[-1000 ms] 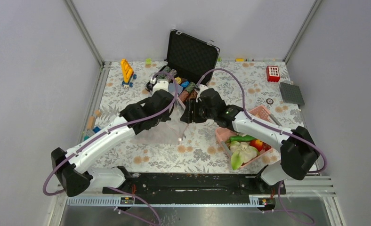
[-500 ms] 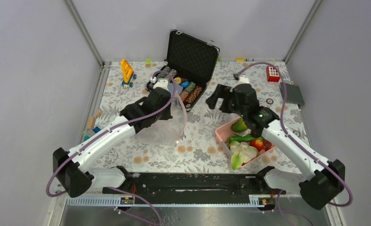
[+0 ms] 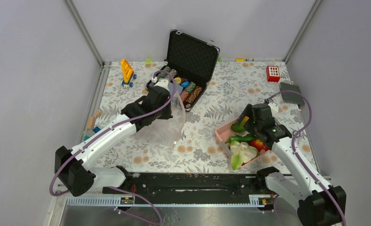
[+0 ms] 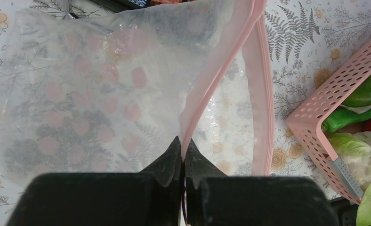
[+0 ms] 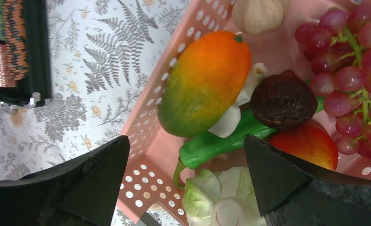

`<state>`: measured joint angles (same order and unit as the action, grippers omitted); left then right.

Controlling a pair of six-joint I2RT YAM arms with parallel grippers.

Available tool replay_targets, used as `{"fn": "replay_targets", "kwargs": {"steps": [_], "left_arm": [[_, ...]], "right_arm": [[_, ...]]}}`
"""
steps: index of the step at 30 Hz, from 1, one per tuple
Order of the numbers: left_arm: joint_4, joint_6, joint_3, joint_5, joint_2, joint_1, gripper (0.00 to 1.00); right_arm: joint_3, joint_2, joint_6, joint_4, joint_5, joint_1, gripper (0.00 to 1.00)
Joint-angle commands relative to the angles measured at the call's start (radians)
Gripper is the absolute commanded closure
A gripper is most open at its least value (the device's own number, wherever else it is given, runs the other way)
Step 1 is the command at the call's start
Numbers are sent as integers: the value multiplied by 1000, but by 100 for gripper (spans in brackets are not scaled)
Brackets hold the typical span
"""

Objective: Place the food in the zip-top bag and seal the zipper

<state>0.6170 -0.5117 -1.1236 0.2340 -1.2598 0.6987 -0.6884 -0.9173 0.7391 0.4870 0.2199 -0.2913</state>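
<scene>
Orange-green toy mango (image 5: 205,82) lies in the pink perforated plastic basket (image 5: 150,150), framed between the right gripper's (image 5: 186,141) wide-open, empty jaws; left gripper (image 4: 182,146) pinches the clear floppy bag's (image 4: 80,94) pale-pink zipper strip (image 4: 221,61).

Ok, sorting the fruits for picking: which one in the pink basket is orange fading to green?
The mango, the smooth oval against the basket's perforated wall; the grapes are a purple-red bunch, and the red fruit has no green.
</scene>
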Motion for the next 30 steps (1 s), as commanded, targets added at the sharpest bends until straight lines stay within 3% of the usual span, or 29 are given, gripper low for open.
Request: {"fn": "replay_targets", "kwargs": {"steps": [1, 17, 24, 30], "left_arm": [[-57, 18, 2, -29, 7, -5, 100], [-77, 21, 15, -43, 20, -4, 100], [-80, 20, 13, -52, 19, -4, 100], [-82, 18, 13, -52, 23, -5, 100]], "right_arm": [[34, -13, 57, -43, 43, 14, 1], [184, -133, 162, -397, 127, 39, 18], [220, -112, 188, -462, 135, 40, 39], [217, 50, 137, -339, 186, 40, 60]]}}
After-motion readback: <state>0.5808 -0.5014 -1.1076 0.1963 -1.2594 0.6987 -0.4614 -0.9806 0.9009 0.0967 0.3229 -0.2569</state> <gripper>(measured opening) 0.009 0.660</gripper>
